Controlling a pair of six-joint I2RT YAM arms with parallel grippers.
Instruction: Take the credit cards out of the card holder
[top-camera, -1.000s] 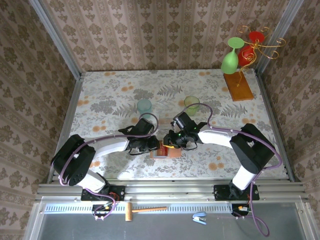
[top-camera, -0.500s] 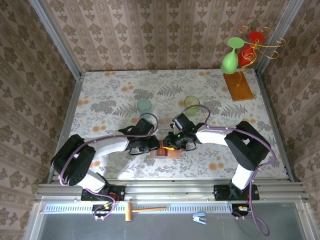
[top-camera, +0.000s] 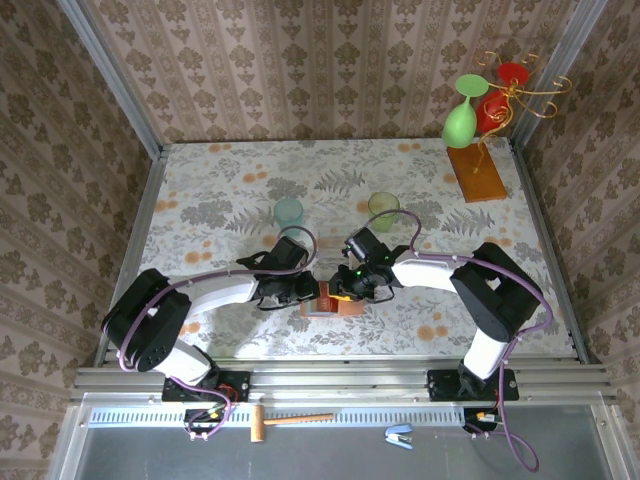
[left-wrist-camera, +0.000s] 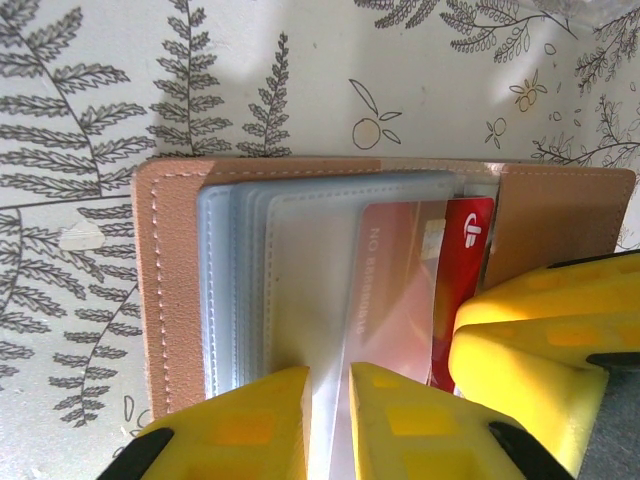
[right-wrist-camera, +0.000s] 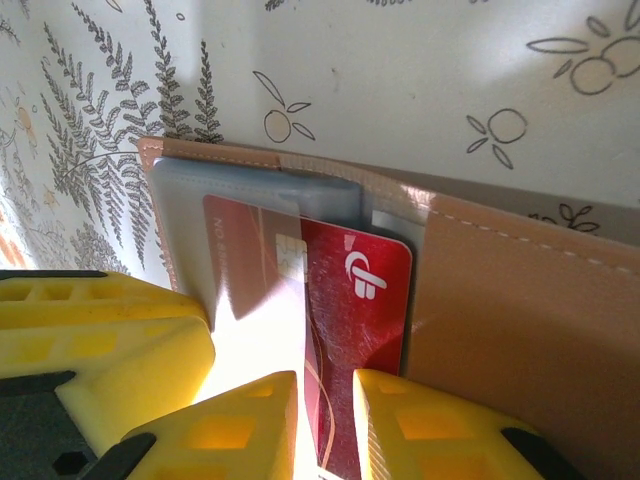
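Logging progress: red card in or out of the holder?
Partly out: the red card juts from its clear sleeve, logo end bare, chip end still covered, inside the open card holder.

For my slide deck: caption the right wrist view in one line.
Right fingers are parted over a red card partly out of the open tan card holder.

The desk (top-camera: 220, 190) has a pale cover printed with ferns and orange fruit. Toward its near edge a tan card holder (top-camera: 340, 308) lies open and flat. Farther back stand a blue-green cup (top-camera: 288, 212) and a green cup (top-camera: 383, 208), well apart. A wooden base (top-camera: 476, 173) sits in the far right corner.
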